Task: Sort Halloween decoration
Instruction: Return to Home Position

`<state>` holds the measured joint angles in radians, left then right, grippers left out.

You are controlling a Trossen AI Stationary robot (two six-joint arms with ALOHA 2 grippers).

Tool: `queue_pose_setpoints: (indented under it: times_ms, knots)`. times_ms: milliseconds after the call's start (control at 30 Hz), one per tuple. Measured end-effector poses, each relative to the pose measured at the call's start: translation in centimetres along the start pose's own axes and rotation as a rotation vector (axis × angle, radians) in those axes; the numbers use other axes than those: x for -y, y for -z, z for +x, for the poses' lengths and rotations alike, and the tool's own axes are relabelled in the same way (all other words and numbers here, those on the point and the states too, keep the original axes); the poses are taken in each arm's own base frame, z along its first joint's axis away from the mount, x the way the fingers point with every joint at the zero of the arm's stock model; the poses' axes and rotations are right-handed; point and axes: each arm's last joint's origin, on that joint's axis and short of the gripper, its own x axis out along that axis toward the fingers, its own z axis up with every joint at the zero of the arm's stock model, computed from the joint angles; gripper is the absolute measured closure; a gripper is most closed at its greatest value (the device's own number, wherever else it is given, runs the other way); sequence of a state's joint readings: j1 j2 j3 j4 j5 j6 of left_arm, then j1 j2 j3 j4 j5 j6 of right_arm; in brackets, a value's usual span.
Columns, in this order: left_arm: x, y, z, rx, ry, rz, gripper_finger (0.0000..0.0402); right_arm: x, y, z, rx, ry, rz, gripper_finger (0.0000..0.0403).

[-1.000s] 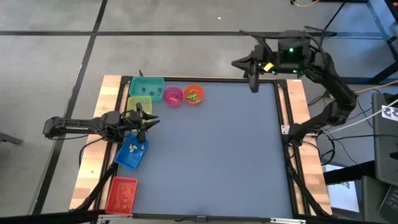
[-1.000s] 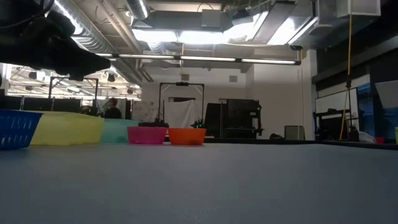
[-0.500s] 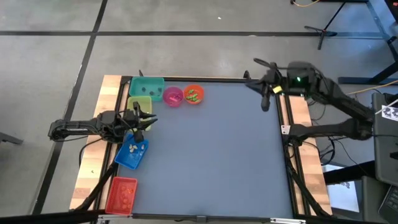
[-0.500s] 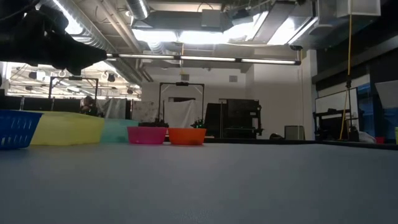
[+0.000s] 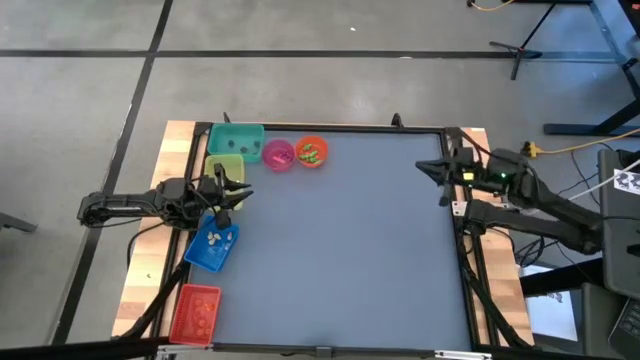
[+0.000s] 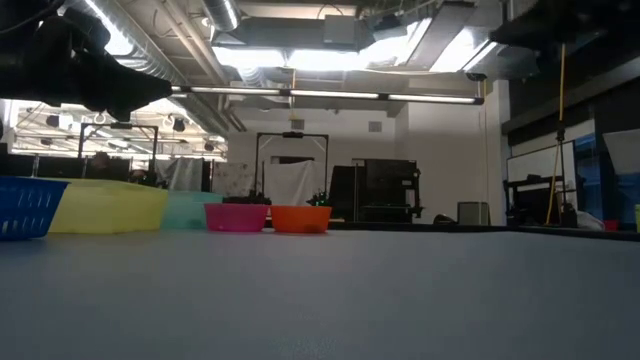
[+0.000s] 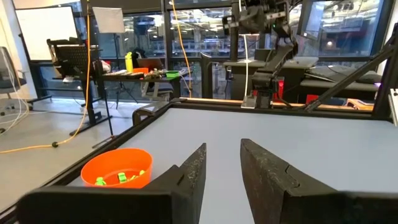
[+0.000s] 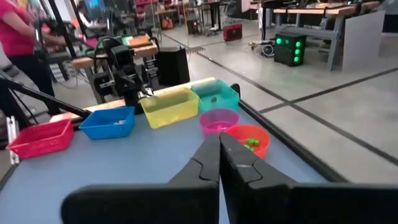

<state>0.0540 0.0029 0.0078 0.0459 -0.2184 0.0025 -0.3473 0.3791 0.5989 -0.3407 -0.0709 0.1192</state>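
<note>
The Halloween decoration shows as tiny trinkets lying in containers at the table's left. White ones lie in the blue bin (image 5: 212,245) and green ones in the orange bowl (image 5: 311,152), also seen in the left wrist view as the orange bowl (image 7: 117,168). A teal bin (image 5: 236,139), a yellow-green bin (image 5: 225,168), a pink bowl (image 5: 278,154) and a red bin (image 5: 195,312) stand by them. My left gripper (image 7: 221,163) hovers level over the yellow-green and blue bins, open, with nothing between its fingers. My right gripper (image 8: 219,152) is shut and empty above the table's right edge (image 5: 430,168).
The wide grey table top (image 5: 340,250) lies bare between the two arms. Wooden rails (image 5: 480,150) frame the table's left and right sides. Beyond the table, a person (image 8: 15,37) stands in the room among stands and benches.
My right arm has folded back and come down from above the table's far right corner toward the right edge, and its shut gripper has rolled somewhat on the way. The bins and bowls have stayed where they were.
</note>
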Motion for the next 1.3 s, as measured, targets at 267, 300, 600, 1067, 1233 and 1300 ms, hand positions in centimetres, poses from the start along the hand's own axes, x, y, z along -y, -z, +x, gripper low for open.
queue_pose_setpoints:
  times_ms: [267, 300, 600, 1067, 1233, 1300]
  knots:
    - [0.0, 0.0, 0.0, 0.0, 0.0, -0.023, 0.0316, 0.3, 3.9, -2.3, 0.096, -0.015, 0.053, 0.0402]
    - [0.0, 0.0, 0.0, 0.0, 0.0, -0.024, 0.0316, 0.3, 4.3, -2.6, 0.112, -0.017, 0.052, 0.0402]
    - [0.0, 0.0, 0.0, -0.001, -0.006, -0.027, 0.0316, 0.5, 6.2, -2.4, 0.108, -0.029, 0.078, 0.0402]
    - [0.0, 0.0, 0.0, -0.001, -0.006, -0.027, 0.0316, 1.0, 10.2, 0.5, 0.181, -0.115, 0.127, 0.0402]
    - [0.0, 0.0, 0.0, -0.001, -0.006, -0.026, 0.0316, 1.2, 11.4, 1.1, 0.205, -0.126, 0.159, 0.0402]
    - [0.0, 0.0, 0.0, -0.001, -0.006, -0.026, 0.0316, 1.3, 12.0, 1.4, 0.219, -0.142, 0.169, 0.0402]
